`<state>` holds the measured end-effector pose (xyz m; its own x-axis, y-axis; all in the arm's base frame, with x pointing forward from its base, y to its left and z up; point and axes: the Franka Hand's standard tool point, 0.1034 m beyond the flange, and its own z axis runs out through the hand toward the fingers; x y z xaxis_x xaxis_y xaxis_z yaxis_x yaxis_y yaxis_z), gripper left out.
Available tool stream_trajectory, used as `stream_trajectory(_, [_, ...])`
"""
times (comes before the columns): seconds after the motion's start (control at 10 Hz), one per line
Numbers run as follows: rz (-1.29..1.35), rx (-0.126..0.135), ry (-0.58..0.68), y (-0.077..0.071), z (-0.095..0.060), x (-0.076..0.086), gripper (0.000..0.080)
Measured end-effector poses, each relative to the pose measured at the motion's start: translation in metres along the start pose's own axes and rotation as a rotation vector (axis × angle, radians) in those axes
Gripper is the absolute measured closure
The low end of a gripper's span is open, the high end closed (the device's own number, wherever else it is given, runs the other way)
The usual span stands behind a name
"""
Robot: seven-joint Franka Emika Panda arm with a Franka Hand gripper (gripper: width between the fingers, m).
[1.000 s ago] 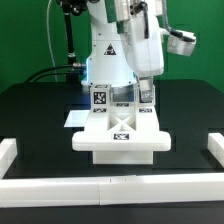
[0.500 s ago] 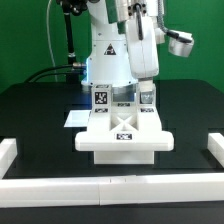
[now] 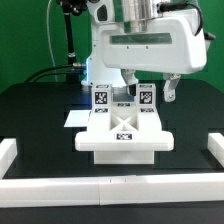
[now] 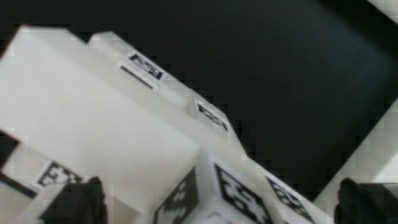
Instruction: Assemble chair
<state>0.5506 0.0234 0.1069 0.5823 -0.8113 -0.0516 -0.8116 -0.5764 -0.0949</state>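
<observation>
I see a green wall (image 3: 30,30) behind my black worktop (image 3: 40,120), which white border rails (image 3: 110,188) fence in.

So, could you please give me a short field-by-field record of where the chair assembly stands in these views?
assembly: chair, matte-white tagged parts joined, standing on the black table
uprights: two tagged posts rising from the rear of the chair
gripper: gripper open, holding nothing
gripper position: above the post at the exterior view's right
boundary: white border rails along the table edge
wrist view: blurred tagged white parts

One chair (image 3: 120,135) assembly, two upright tagged legs (image 3: 101,101), one marker board (image 3: 73,118)
</observation>
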Motion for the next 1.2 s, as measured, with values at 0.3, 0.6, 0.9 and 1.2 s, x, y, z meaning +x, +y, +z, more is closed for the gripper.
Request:
stream_trajectory(0.3, [-0.162,-0.003,0.001,0.0005,0.0000,0.0005,0.0150])
stream_trajectory(0.6, [-0.628,-0.060,0.027,-0.0049,-0.0017,0.0054,0.0150])
stream_trajectory(0.9, [-0.645,-0.059,0.029,-0.0043,-0.0017,0.0066,0.0273])
stream_trajectory(1.2, [-0.467,-0.054,0.032,-0.0046,-0.0016,0.0060,0.0524])
